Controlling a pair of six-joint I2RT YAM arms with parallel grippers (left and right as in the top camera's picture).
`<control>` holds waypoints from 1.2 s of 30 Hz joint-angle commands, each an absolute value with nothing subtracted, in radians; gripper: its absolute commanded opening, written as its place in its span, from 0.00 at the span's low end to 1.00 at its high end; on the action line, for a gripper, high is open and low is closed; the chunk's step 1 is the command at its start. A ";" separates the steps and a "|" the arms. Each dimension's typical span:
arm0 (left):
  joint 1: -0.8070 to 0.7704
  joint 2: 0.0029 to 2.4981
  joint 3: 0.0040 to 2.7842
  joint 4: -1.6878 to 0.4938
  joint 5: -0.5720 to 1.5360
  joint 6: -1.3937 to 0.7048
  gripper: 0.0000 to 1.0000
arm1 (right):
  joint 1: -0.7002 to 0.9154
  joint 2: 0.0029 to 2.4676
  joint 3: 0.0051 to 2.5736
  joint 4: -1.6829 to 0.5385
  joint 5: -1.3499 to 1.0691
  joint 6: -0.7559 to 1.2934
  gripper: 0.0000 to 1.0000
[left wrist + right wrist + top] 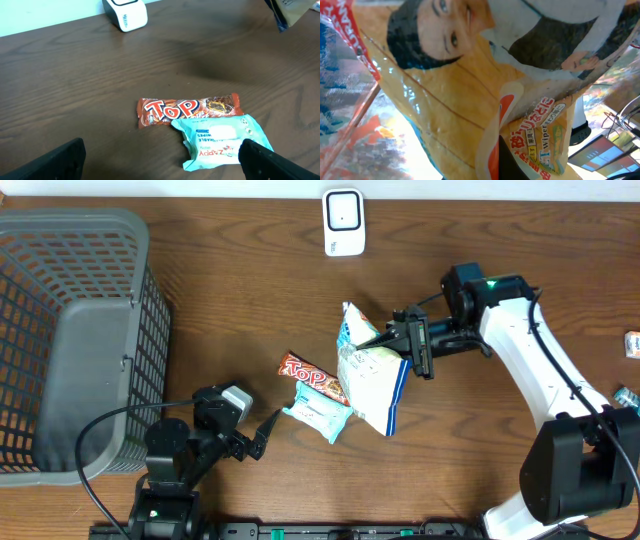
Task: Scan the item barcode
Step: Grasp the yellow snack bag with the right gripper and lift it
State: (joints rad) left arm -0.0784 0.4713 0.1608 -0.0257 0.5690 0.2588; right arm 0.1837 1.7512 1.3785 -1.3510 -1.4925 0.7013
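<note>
Pinching crinkly glossy plastic bag (372, 375): right fingers (392, 335) | left fingers (268, 428) wide apart

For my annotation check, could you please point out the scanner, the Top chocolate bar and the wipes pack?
scanner (343, 222): overhead view, its white front face.
Top chocolate bar (172, 110): left wrist view, on the Top lettering.
wipes pack (222, 142): left wrist view, middle of the teal wrapper.

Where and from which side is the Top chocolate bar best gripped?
Probably from above, across the narrow width of the Top chocolate bar, at its end away from the Zappy wipes pack: it lies flat, and the pack lies against the other end.
</note>
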 commanded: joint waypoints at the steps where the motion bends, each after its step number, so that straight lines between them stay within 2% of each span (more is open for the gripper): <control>1: -0.075 0.471 0.154 -0.022 0.564 0.250 0.98 | 0.169 1.741 1.385 -1.390 -1.562 0.565 0.01; 11: -0.075 0.471 0.154 -0.023 0.564 0.250 0.98 | 0.163 1.741 1.385 -1.683 -1.562 0.170 0.01; 14: -0.075 0.471 0.154 -0.023 0.564 0.250 0.98 | 0.148 1.740 1.383 -1.702 -1.549 0.095 0.01; 29: -0.075 0.471 0.154 -0.023 0.564 0.250 0.98 | 0.128 1.740 1.376 -1.702 -1.510 0.101 0.01; 36: -0.075 0.471 0.154 -0.022 0.564 0.250 0.98 | 0.128 1.740 1.376 -1.702 -1.509 0.173 0.01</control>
